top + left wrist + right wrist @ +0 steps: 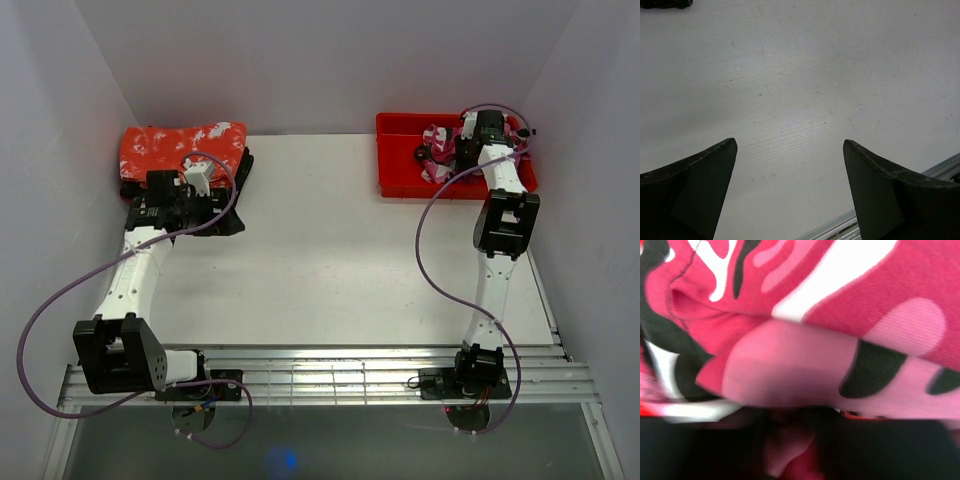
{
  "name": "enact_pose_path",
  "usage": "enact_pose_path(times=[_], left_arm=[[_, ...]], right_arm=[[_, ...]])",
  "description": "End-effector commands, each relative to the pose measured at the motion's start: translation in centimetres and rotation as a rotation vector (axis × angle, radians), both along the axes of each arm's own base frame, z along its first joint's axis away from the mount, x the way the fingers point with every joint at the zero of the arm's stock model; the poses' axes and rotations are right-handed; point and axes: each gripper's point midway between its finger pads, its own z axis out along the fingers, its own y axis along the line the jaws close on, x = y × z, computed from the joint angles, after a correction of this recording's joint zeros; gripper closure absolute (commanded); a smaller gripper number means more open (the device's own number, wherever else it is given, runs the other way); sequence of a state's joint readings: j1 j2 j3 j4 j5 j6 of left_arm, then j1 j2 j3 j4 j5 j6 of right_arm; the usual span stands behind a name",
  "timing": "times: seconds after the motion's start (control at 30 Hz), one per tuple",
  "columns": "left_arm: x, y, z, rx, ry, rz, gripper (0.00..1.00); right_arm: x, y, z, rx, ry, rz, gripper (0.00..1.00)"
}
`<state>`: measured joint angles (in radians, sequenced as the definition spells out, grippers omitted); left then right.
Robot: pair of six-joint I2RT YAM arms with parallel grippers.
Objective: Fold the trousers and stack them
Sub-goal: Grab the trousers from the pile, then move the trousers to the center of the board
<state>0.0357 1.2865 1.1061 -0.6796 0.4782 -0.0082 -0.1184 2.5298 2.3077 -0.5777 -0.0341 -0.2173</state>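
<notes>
Top view, desk: You had a pale desk [330, 250] between plain walls, with metal rails [350, 375] running along its near edge.
Top view, left arm: Your left arm [140, 265] stretched toward the back-left corner, and its wrist sat just beside a folded red cloth [185, 145] with white speckles.
Top view, right arm: Your right arm [495, 270] stretched toward the back-right corner, and its wrist was over a red bin [400, 160].
Top view, trousers: The trousers [437, 135] lay bunched inside the red bin under that wrist. Only a patch of pink, white and black showed beside the arm.
Left wrist view, left hand: Your left hand [790, 142] was spread wide and held nothing. Its two dark fingers [695, 190] were well apart above the bare desk.
Left wrist view, edges: A strip of the metal rails showed at the lower right corner. A dark edge showed at the upper left, too little of it to name.
Right wrist view, trousers: The trousers filled nearly the whole frame, close against the camera, in soft folds of hot pink, pale pink, white and black.
Right wrist view, right hand: Your right hand [790, 440] was a dark blur along the bottom, with a fold of pink cloth between its fingers. You could not tell whether it had clamped on that fold.
</notes>
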Motion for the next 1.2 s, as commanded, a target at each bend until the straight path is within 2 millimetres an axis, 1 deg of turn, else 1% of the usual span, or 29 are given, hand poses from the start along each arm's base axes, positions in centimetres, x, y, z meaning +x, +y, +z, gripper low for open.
enact_pose_path(times=[0.0, 0.03, 0.07, 0.13, 0.17, 0.2, 0.23, 0.27, 0.33, 0.37, 0.43, 0.47, 0.5, 0.53, 0.6, 0.63, 0.67, 0.7, 0.73, 0.8, 0.83, 0.9, 0.93, 1.0, 1.03, 1.07, 1.1, 1.13, 1.17], left_arm=[[0.7, 0.5, 1.6, 0.021, -0.032, 0.017, 0.02], [0.9, 0.6, 1.9, 0.023, -0.041, 0.019, 0.02], [1.0, 0.6, 2.0, 0.024, -0.042, 0.020, 0.02], [1.2, 0.6, 2.3, 0.023, -0.051, 0.019, 0.02], [1.3, 0.6, 2.4, 0.019, -0.053, 0.019, 0.02], [1.5, 0.5, 2.6, 0.017, -0.061, 0.020, 0.02], [1.6, 0.5, 2.8, 0.012, -0.062, 0.023, 0.02], [1.7, 0.5, 2.9, 0.009, -0.066, 0.025, 0.02], [1.9, 0.5, 3.1, 0.001, -0.073, 0.035, 0.02], [2.0, 0.5, 3.2, -0.004, -0.075, 0.039, 0.02], [2.2, 0.3, 3.7, -0.023, -0.084, 0.035, 0.02], [2.3, 0.3, 3.9, -0.039, -0.085, 0.042, 0.02], [2.5, 0.2, 4.3, -0.049, -0.094, 0.042, 0.02], [2.6, 0.2, 4.6, -0.066, -0.097, 0.041, 0.02], [2.9, 0.3, 5.0, -0.078, -0.103, 0.047, 0.02], [3.2, 0.4, 5.6, -0.087, -0.115, 0.051, 0.02], [3.3, 0.6, 5.9, -0.099, -0.118, 0.052, 0.02], [3.4, 0.6, 6.1, -0.112, -0.119, 0.053, 0.02], [3.5, 0.8, 6.6, -0.128, -0.126, 0.055, 0.02], [3.6, 0.9, 7.1, -0.156, -0.136, 0.052, 0.02], [3.7, 1.2, 7.3, -0.166, -0.139, 0.061, 0.02], [3.6, 1.2, 7.8, -0.197, -0.147, 0.056, 0.02], [3.6, 1.4, 7.9, -0.208, -0.150, 0.057, 0.02], [3.4, 1.2, 8.4, -0.233, -0.159, 0.041, 0.02], [3.3, 1.2, 8.6, -0.236, -0.164, 0.036, 0.02], [3.2, 1.1, 8.8, -0.240, -0.173, 0.026, 0.02], [3.1, 1.1, 8.9, -0.238, -0.179, 0.023, 0.02], [3.0, 1.1, 9.1, -0.232, -0.190, 0.019, 0.02], [3.0, 1.1, 9.1, -0.229, -0.197, 0.013, 0.02]], right_arm=[[2.7, 0.6, 2.3, 0.013, -0.129, 0.064, 0.83], [3.0, 1.1, 3.2, 0.031, -0.152, 0.090, 0.92], [3.1, 1.4, 5.8, 0.035, -0.199, 0.104, 0.92], [3.2, 2.5, 8.9, 0.074, -0.270, 0.143, 0.92], [2.8, 2.9, 13.3, 0.077, -0.347, 0.159, 0.92], [2.5, 3.8, 15.5, 0.105, -0.391, 0.193, 0.92], [2.4, 4.2, 18.0, 0.118, -0.450, 0.207, 0.92], [1.4, 4.6, 22.3, 0.119, -0.524, 0.219, 0.92], [0.4, 5.4, 27.0, 0.137, -0.614, 0.241, 0.92], [-0.7, 5.8, 31.2, 0.142, -0.695, 0.248, 0.92], [-2.3, 6.6, 35.2, 0.159, -0.767, 0.279, 0.92], [-4.1, 7.0, 38.9, 0.166, -0.840, 0.287, 0.92], [-5.1, 7.3, 40.7, 0.172, -0.873, 0.295, 0.92], [-7.2, 7.8, 44.1, 0.177, -0.940, 0.312, 0.92], [-9.4, 8.2, 47.3, 0.177, -1.005, 0.320, 0.92], [-10.7, 8.4, 49.0, 0.173, -1.041, 0.326, 0.92], [-13.5, 8.7, 52.0, 0.158, -1.106, 0.336, 0.92], [-14.8, 8.9, 53.6, 0.155, -1.148, 0.336, 0.92], [-17.9, 9.2, 56.4, 0.138, -1.216, 0.347, 0.92], [-21.3, 9.6, 59.4, 0.126, -1.307, 0.356, 0.92], [-24.3, 9.9, 61.2, 0.111, -1.363, 0.362, 0.92], [-27.3, 10.0, 63.3, 0.089, -1.439, 0.357, 0.92], [-30.2, 10.2, 65.3, 0.067, -1.516, 0.362, 0.92], [-32.9, 10.4, 66.9, 0.068, -1.584, 0.360, 0.92], [-35.3, 10.9, 68.1, 0.078, -1.631, 0.374, 0.92], [-35.9, 11.2, 68.1, 0.089, -1.636, 0.391, 0.92], [-36.7, 12.0, 67.9, 0.102, -1.633, 0.438, 0.92], [-38.5, 12.8, 67.9, 0.131, -1.640, 0.471, 0.92], [-37.6, 13.1, 66.5, 0.158, -1.602, 0.493, 0.92]])
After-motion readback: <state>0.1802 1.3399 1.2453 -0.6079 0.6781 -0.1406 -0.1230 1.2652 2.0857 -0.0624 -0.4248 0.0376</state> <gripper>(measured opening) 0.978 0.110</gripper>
